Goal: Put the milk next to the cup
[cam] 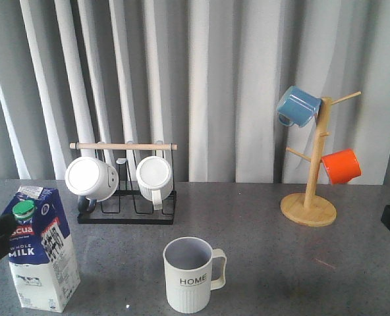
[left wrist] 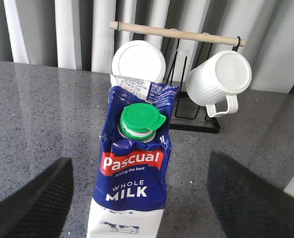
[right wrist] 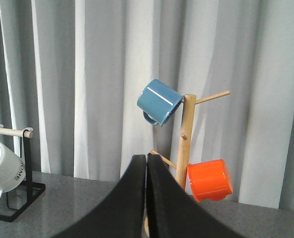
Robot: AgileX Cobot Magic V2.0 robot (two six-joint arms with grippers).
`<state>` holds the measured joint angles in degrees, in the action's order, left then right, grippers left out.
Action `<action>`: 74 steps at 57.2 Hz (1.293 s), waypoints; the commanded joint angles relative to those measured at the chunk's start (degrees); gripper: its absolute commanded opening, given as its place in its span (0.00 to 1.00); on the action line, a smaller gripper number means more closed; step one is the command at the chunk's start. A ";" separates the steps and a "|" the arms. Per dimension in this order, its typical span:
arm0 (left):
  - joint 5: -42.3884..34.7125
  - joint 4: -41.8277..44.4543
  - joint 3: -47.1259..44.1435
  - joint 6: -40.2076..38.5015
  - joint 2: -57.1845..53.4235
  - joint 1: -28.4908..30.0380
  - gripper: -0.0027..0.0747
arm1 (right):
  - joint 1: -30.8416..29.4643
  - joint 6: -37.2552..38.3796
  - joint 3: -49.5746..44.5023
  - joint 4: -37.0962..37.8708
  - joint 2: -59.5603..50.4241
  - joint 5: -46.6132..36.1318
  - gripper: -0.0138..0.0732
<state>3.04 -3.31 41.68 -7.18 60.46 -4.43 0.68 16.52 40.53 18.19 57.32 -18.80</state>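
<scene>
1. The milk (cam: 39,247) stands upright at the near left corner of the grey table (cam: 261,217), its base close to the near edge and its left side close to the left edge.
2. The cup (cam: 189,274) stands upright near the middle of the near edge, well apart from the carton, with bare tabletop between them. Its handle points right and "HOME" faces the camera.
3. The left gripper (left wrist: 137,198) is spread wide. In the left wrist view its two dark fingers (left wrist: 33,203) lie on either side of the carton with clear gaps, touching nothing. In the front view only a dark part of it shows at the left edge, just beside the carton's upper part.
4. The right gripper (right wrist: 146,198) has its fingers pressed together, holding nothing. In the front view only a dark block shows at the far right edge.
5. Open table lies right of the cup and beyond it, up to the racks at the back.
6. The cup's grey inside looks empty. The carton's green cap (left wrist: 139,121) is on.
7. A black wire rack (cam: 126,197) with a wooden bar stands far left of centre and carries two white mugs (cam: 91,178) on their sides.
8. A wooden mug tree (cam: 310,191) stands far right, with a blue mug (cam: 298,106) hung high and an orange mug (cam: 340,166) lower.
</scene>
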 commanded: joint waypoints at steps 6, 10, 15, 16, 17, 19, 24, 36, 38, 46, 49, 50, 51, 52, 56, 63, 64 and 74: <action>-4.38 -0.34 2.06 -0.01 -0.74 -0.34 0.73 | -0.30 -0.09 1.72 0.21 -0.66 -3.39 0.15; -4.38 -0.34 2.06 -0.01 -0.74 -0.34 0.73 | -0.30 -0.09 1.72 0.21 -0.66 -3.45 0.15; -4.38 -0.34 2.06 -0.01 -0.74 -0.34 0.73 | -0.30 -0.09 1.72 0.21 -0.66 -3.45 0.15; -4.43 -0.34 2.06 -0.01 -0.74 -0.34 0.73 | -0.30 -0.09 1.72 0.21 -0.66 -3.45 0.15; -4.58 -0.34 2.06 -0.01 -0.74 -0.34 0.73 | -0.30 -0.09 1.72 0.21 -0.66 -3.45 0.15; -4.76 -0.34 2.06 -0.01 -0.74 -0.34 0.73 | -0.30 -0.09 1.72 0.21 -0.66 -3.45 0.15; -4.76 -0.34 2.06 0.14 -0.74 -0.34 0.73 | -0.30 -0.09 1.72 0.21 -0.66 -3.45 0.15; -4.76 -0.04 2.06 0.71 -0.65 -0.34 0.73 | -0.30 -0.09 1.72 0.21 -0.66 -3.45 0.15; -4.89 -0.11 2.06 1.08 -0.65 -0.34 0.73 | -0.30 -0.09 1.72 0.21 -0.66 -3.45 0.15; -13.39 -0.10 2.06 1.58 -0.61 -0.34 0.82 | -0.30 -0.09 1.72 0.21 -0.66 -3.45 0.15; -18.38 -0.10 2.06 1.63 -0.06 -0.34 0.89 | -0.30 -0.09 1.72 0.21 -0.66 -3.45 0.15; -20.55 -0.10 2.06 1.63 0.24 -0.34 0.92 | -0.30 -0.09 1.72 0.21 -0.66 -3.45 0.15; -22.53 -0.10 2.06 1.63 0.67 -0.34 0.95 | -0.30 -0.09 1.72 0.21 -0.66 -3.45 0.15; -23.78 -0.10 2.06 1.63 1.00 -0.34 0.98 | -0.30 -0.09 1.72 0.21 -0.66 -3.45 0.15; -28.19 -0.10 2.06 1.63 2.92 -0.34 0.98 | -0.30 -0.09 1.72 0.21 -0.66 -3.45 0.15; -30.41 0.13 2.06 0.00 7.46 -0.34 0.97 | -0.30 -0.09 1.72 0.21 -0.66 -3.45 0.15; -30.57 0.11 2.06 -0.12 8.00 -0.34 0.97 | -0.30 -0.09 1.72 0.21 -0.66 -3.45 0.15; -32.41 5.35 2.06 -4.46 14.26 -0.34 0.97 | -0.30 -0.09 1.72 0.21 -0.66 -3.45 0.15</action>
<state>-23.57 -0.84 41.79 -8.19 73.41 -4.43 0.68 16.53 40.53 18.24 57.32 -18.61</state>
